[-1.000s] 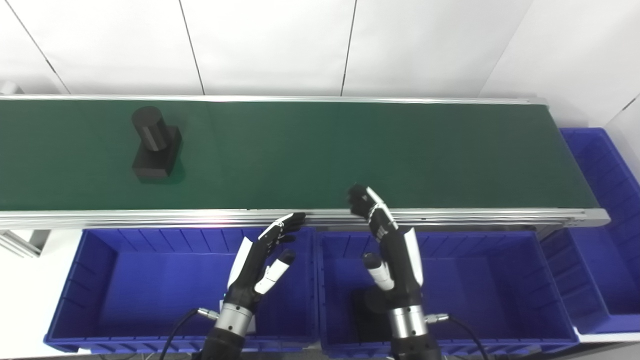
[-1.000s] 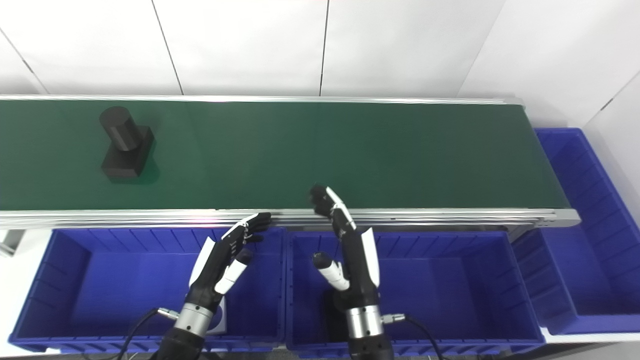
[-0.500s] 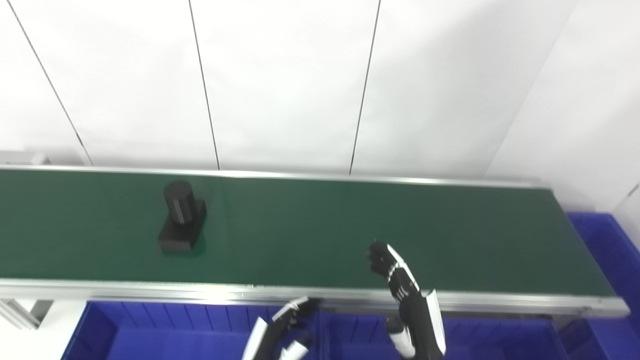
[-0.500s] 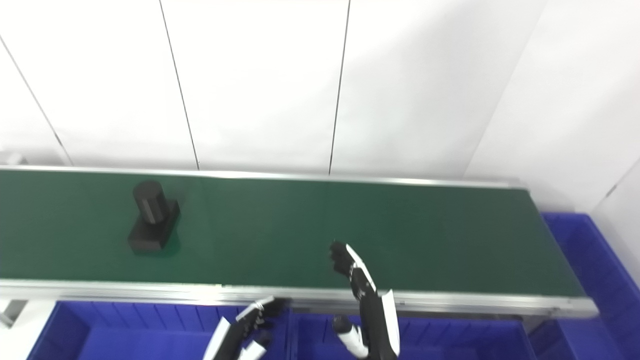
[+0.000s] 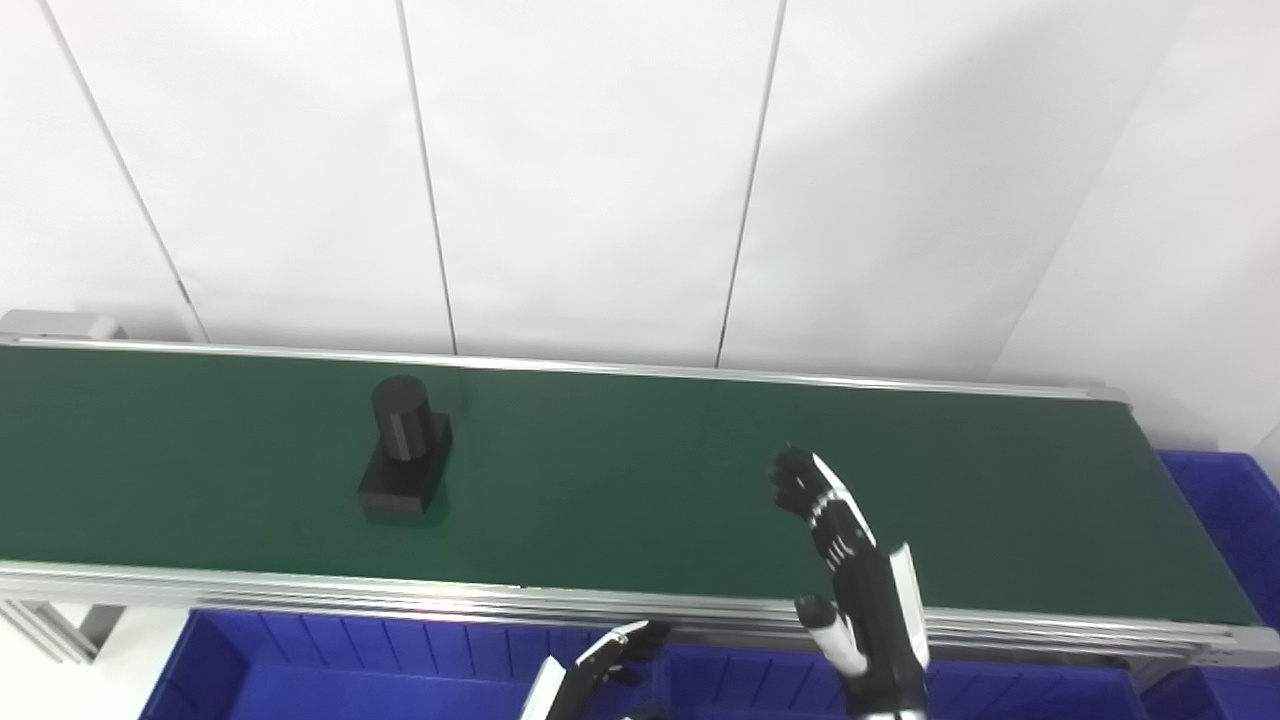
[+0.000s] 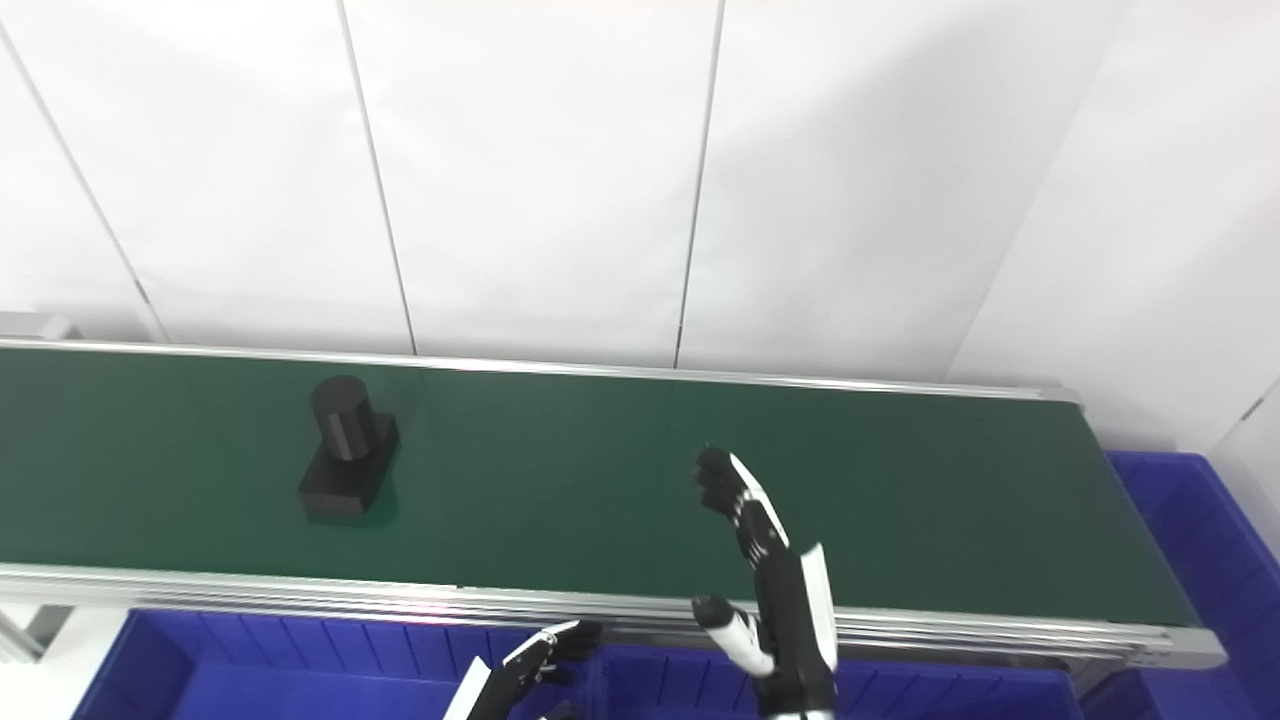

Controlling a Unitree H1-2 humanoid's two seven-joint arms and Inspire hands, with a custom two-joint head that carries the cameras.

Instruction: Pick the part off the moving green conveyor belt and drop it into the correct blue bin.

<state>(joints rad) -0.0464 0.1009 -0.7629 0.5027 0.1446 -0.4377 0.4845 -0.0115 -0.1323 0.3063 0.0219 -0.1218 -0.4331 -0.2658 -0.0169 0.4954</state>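
Part [image 5: 405, 447] sits on the green conveyor belt [image 5: 620, 480], left of centre, roughly midway between the far and near rails. It's black: a rectangular base block flat on the belt with a cylinder standing on its far end. Cylinder axis is upright, tilted slightly in view toward the top of the picture. The base's long axis runs across the belt, far rail to near rail, skewed a little so its near end points left.

Right hand [image 5: 850, 570] is raised over the near half of the belt, right of centre, well apart from the part. Fingers extended and spread, thumb [image 5: 826, 626] sticking out to the left, nothing in it. Fingertips [image 5: 790, 472] are over the belt surface; can't tell whether they touch it.

Left hand [image 6: 525, 670] is mostly cut off by the bottom edge. Only the fingers show, stretched toward the near rail, nothing visible in them.

Blue bins: only the top strip of the front row [image 5: 380, 665] shows below the rail, contents out of view. A corner of another blue bin [image 5: 1225, 500] peeks past the belt's right end.

White panelled wall [image 5: 600, 170] behind.
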